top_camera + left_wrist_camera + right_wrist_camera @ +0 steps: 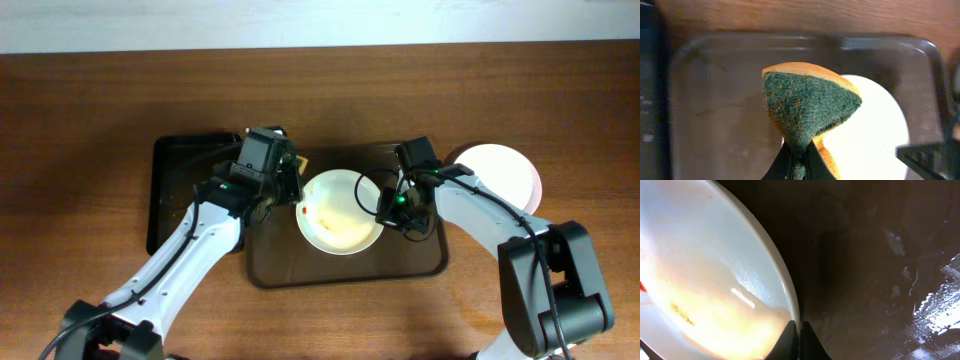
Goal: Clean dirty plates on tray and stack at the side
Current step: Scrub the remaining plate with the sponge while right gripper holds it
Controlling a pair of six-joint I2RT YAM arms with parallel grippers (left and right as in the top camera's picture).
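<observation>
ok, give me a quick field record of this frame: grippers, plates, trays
left gripper: shut on sponge, green scouring side showing, at the dirty plate's edge
right gripper: shut on dirty plate rim
dirty plate: on brown tray, orange residue inside
clean plate: on table, right of brown tray
black tray: left of brown tray

You've got nothing to read in any of these three views, honestly. The plate (340, 212) is plain white under the smears. The sponge (807, 102) is just green scrub on yellow, with no brand mark showing. The brown tray (345, 270) and the black tray (170, 185) on the desk carry no label, number or sign that you can make out.
</observation>
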